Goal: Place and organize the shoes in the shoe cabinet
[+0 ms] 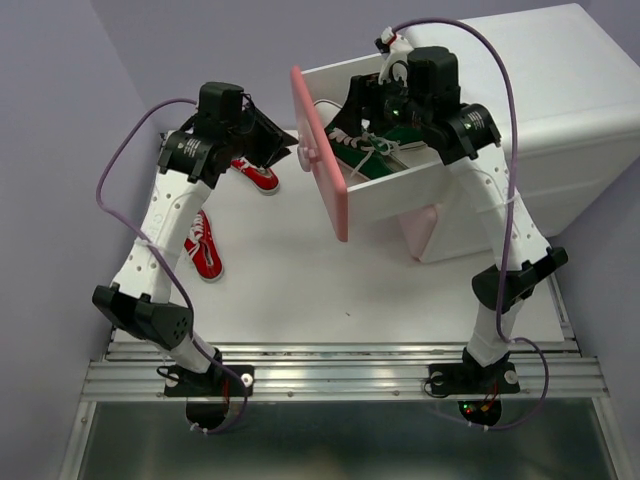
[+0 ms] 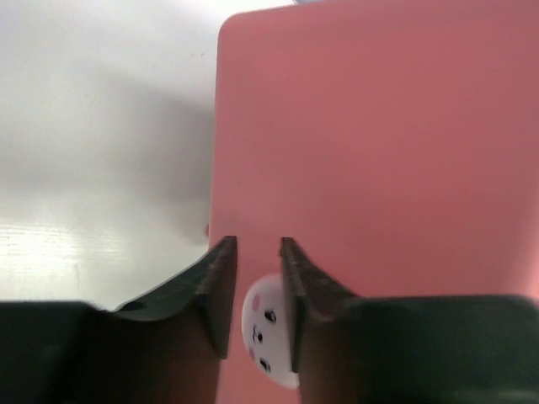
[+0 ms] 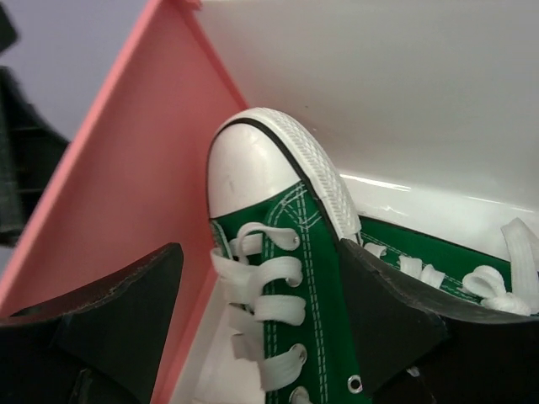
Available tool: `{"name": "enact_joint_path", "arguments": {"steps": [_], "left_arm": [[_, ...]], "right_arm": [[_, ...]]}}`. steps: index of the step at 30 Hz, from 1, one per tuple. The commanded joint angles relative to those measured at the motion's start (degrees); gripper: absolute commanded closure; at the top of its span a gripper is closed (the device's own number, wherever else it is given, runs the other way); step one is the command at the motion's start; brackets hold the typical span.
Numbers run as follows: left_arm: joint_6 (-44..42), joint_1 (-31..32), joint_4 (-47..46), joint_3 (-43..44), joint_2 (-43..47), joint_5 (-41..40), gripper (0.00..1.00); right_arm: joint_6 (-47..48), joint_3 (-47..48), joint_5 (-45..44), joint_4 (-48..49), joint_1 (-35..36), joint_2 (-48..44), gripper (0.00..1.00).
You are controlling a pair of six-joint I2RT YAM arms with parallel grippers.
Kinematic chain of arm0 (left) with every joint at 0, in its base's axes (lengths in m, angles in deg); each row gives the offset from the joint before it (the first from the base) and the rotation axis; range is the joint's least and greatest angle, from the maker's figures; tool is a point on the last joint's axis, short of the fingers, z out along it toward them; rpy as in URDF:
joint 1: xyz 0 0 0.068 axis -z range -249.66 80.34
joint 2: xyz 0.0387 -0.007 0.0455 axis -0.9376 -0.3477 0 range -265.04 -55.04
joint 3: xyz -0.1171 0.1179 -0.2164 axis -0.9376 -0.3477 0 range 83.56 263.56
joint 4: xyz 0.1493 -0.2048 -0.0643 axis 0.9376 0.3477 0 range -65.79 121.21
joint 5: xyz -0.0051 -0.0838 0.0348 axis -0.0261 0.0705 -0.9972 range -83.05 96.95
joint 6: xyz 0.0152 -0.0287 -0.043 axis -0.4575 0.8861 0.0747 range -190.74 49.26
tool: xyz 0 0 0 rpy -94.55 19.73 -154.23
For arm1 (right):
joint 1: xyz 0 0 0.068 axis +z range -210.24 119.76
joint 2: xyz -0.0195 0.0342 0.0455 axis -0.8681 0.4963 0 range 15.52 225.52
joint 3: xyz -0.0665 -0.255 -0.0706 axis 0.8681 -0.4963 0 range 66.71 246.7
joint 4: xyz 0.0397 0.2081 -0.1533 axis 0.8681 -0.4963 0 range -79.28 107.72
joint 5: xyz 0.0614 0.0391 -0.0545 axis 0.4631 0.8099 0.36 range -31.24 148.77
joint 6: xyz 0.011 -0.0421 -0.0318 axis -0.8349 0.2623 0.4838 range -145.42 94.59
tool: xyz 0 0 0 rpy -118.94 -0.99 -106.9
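Near red shoe (image 1: 205, 247): lay on the table (image 1: 300, 290) by its left edge, long axis running from far edge to near edge; toe end unclear.
Far red shoe (image 1: 258, 175): sat towards the far left corner, angled, partly hidden by the left arm.
Left gripper (image 2: 257, 252): fingers partly open, just short of the pale knob (image 2: 268, 324) of the pink drawer front (image 2: 379, 151).
Drawer (image 1: 395, 185): stood pulled out to the left of the shoe cabinet (image 1: 560, 90).
Green shoe (image 3: 286, 252): lay inside the drawer, long axis front to back, white toe pointing at the pink front.
Second green shoe (image 3: 438, 261): lay just beside it, mostly hidden.
Right gripper (image 3: 257, 261): hung in the drawer, fingers spread wide either side of the first green shoe.
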State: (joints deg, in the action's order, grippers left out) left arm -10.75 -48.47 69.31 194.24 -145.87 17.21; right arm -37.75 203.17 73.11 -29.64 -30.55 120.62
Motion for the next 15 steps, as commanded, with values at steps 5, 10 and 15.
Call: {"name": "enact_joint_path", "arguments": {"steps": [5,10,15], "left_arm": [[0.7,0.3,-0.4,-7.0,12.2,3.8,0.5],[3.3,1.8,-9.3,-15.7,17.7,8.7,0.35],[3.4,5.9,-13.2,-14.8,15.3,8.4,0.32]], "right_arm": [[5.9,3.7,-1.9,-0.5,0.2,2.8,0.43],[6.7,3.3,0.6,2.5,0.2,2.3,0.83],[5.8,-0.9,-3.6,9.7,0.2,-2.0,0.99]]}}
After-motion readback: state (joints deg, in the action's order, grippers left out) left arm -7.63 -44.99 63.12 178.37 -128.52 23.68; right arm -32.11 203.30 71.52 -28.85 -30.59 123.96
